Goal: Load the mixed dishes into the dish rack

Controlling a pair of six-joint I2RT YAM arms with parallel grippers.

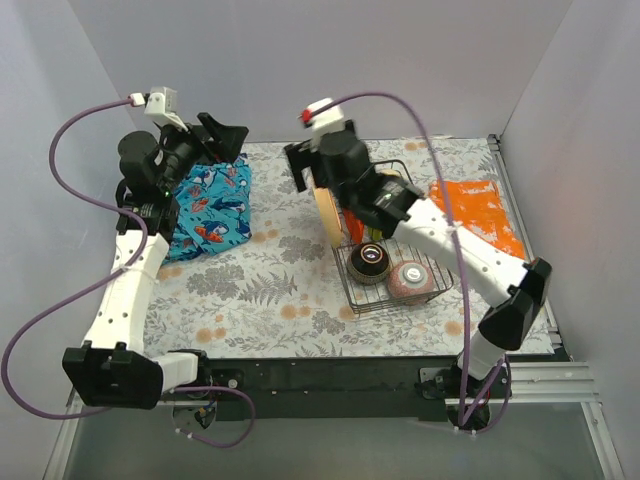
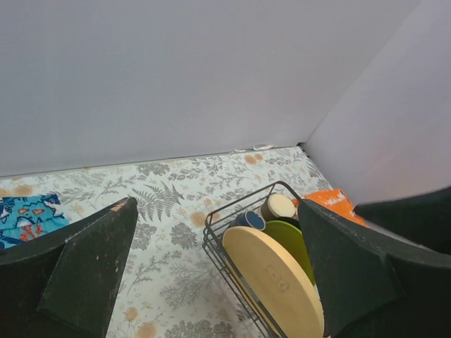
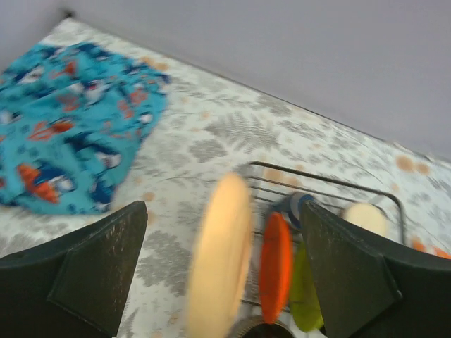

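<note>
Black wire dish rack (image 1: 400,302), at 3 o'clock on the table (image 1: 270,290), holds every dish in view: 3 upright plates (image 3: 276,257), the yellow plate (image 1: 328,215) on its 9 o'clock edge, and the dark bowl (image 1: 368,262) and pink bowl (image 1: 409,281) at 6 o'clock. The right gripper (image 3: 225,239) hovers over that plate, jaws wide and empty. The left gripper (image 2: 222,253), equally wide and empty, hangs near the blue cloth (image 1: 212,205). Loading looks nearly finished. The next move is likely the right gripper closing as it swings back toward 3 o'clock, with open room toward 9 o'clock.

Overhead view, wrist views share dish rack (image 1: 366,296)
</note>
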